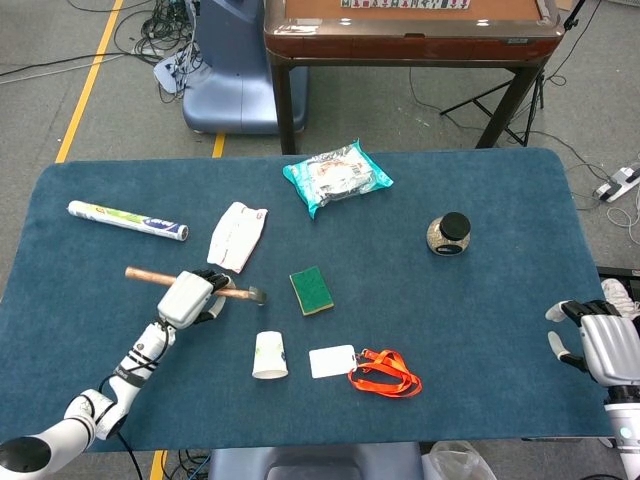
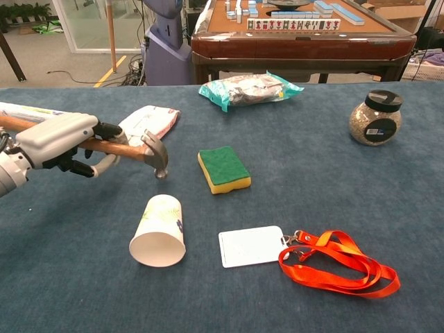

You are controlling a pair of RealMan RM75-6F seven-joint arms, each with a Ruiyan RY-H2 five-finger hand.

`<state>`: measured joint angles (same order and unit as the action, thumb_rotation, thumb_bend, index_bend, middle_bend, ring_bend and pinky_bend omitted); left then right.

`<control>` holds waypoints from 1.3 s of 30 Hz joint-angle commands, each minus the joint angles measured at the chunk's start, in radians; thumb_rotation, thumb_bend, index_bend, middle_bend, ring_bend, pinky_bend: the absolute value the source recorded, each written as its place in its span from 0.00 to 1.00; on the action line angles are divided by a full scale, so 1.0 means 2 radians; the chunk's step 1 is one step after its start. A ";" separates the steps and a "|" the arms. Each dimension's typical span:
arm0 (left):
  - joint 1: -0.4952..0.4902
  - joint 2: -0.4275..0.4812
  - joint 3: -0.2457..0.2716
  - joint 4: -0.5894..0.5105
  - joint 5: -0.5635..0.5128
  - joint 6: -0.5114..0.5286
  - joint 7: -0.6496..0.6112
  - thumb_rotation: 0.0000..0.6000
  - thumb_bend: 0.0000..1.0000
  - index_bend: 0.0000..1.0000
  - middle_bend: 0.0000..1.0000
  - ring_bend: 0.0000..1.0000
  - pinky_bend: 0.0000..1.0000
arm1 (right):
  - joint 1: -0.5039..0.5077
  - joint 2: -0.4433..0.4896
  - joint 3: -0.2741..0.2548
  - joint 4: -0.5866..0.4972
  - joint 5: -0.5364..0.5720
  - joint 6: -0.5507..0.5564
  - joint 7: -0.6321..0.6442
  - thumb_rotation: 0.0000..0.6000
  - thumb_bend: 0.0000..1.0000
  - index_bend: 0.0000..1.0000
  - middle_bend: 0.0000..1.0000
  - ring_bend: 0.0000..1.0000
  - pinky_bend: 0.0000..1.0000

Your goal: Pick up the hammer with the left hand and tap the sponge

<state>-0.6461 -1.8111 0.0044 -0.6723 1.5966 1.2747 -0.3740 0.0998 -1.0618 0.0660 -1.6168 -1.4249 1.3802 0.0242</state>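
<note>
While the left hand point(image 2: 59, 139) grips the hammer point(image 2: 132, 149), the sponge point(image 2: 223, 169) lies apart.

Bare cloth separates the hammer point(image 2: 156, 154) from the sponge point(image 2: 223, 169); paper cup point(image 2: 159, 230) lies nearby.

My left hand point(image 2: 59, 139) has the wooden-handled hammer point(image 2: 132, 148) gripped mid-handle, held about level with the steel head point(image 1: 256, 295) pointing down. The sponge point(image 2: 223, 169), green on top and yellow underneath, lies flat on the blue tabletop just right of the head, not touching it.
</note>
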 commanded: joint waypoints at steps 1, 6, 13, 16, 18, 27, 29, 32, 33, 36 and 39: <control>0.007 0.020 -0.002 -0.028 -0.004 0.002 0.008 0.96 0.46 0.27 0.32 0.28 0.33 | 0.000 0.000 0.000 0.000 0.001 0.000 0.001 1.00 0.37 0.46 0.45 0.39 0.29; 0.015 0.054 -0.008 -0.075 -0.018 -0.010 0.025 0.88 0.43 0.20 0.22 0.18 0.21 | 0.000 0.001 0.000 0.000 0.000 0.000 0.002 1.00 0.37 0.46 0.45 0.39 0.29; 0.034 0.114 -0.022 -0.168 -0.058 -0.036 0.067 0.96 0.41 0.17 0.17 0.12 0.15 | 0.000 0.001 -0.001 -0.001 -0.003 -0.001 0.004 1.00 0.37 0.46 0.45 0.39 0.29; 0.047 0.136 -0.031 -0.205 -0.075 -0.028 0.078 1.00 0.41 0.21 0.18 0.17 0.15 | 0.001 0.002 -0.001 0.000 -0.002 -0.002 0.006 1.00 0.37 0.46 0.45 0.39 0.29; 0.061 0.150 -0.035 -0.221 -0.080 -0.011 0.078 1.00 0.41 0.27 0.21 0.22 0.15 | 0.002 0.004 -0.002 -0.001 -0.002 -0.005 0.008 1.00 0.37 0.46 0.45 0.39 0.29; 0.124 0.208 -0.044 -0.301 -0.137 0.019 0.129 1.00 0.41 0.29 0.23 0.23 0.15 | 0.002 0.002 -0.008 0.005 -0.030 0.007 0.015 1.00 0.37 0.46 0.45 0.39 0.29; 0.142 0.217 -0.043 -0.319 -0.143 0.036 0.141 1.00 0.41 0.29 0.23 0.23 0.15 | 0.001 0.000 -0.011 0.009 -0.041 0.014 0.019 1.00 0.37 0.46 0.45 0.39 0.29; 0.163 0.229 -0.037 -0.339 -0.144 0.056 0.156 1.00 0.41 0.29 0.23 0.23 0.15 | 0.000 -0.003 -0.013 0.015 -0.051 0.020 0.022 1.00 0.37 0.46 0.45 0.39 0.29; 0.172 0.234 -0.035 -0.345 -0.142 0.065 0.155 1.00 0.41 0.29 0.23 0.23 0.15 | 0.000 -0.003 -0.014 0.016 -0.053 0.021 0.022 1.00 0.37 0.46 0.45 0.39 0.29; 0.192 0.242 -0.029 -0.353 -0.133 0.088 0.152 1.00 0.41 0.29 0.23 0.23 0.15 | 0.000 -0.006 -0.014 0.020 -0.057 0.024 0.023 1.00 0.37 0.46 0.45 0.39 0.29; 0.211 0.242 -0.023 -0.353 -0.119 0.116 0.153 1.00 0.41 0.30 0.23 0.23 0.15 | 0.001 -0.007 -0.015 0.021 -0.059 0.024 0.021 1.00 0.37 0.46 0.45 0.39 0.29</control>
<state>-0.2461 -1.3318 -0.0526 -1.3731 1.3388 1.4740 -0.0695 0.1018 -1.0762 0.0356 -1.5741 -1.5427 1.4284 0.0668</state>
